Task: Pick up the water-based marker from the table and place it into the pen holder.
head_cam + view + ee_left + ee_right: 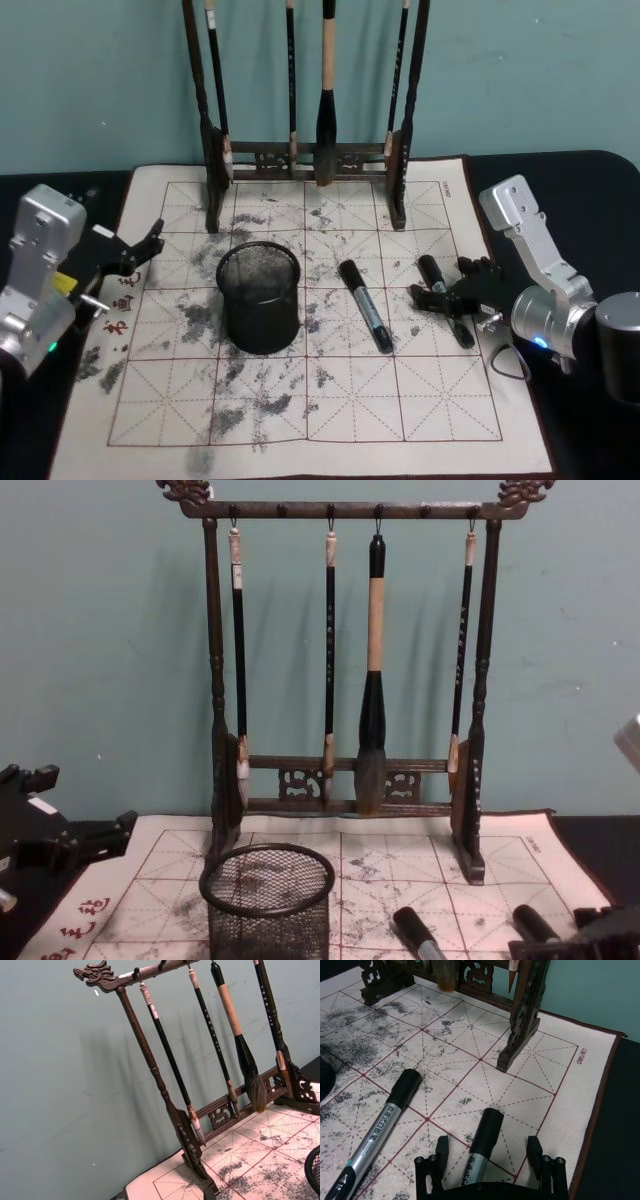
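Right gripper [441, 283] straddles the right-hand marker [486, 1127] on the table [300, 410].
Jaws spread, seemingly not yet touching; next: close, lift, carry to the pen holder [260, 298]. Left gripper [135, 250] parked by the table's left edge.

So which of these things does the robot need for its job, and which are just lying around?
Needed: marker between the open fingers of the right gripper; black mesh pen holder.
Just lying about: second marker, untouched; wooden brush rack; hanging brushes; left gripper, parked at the left.
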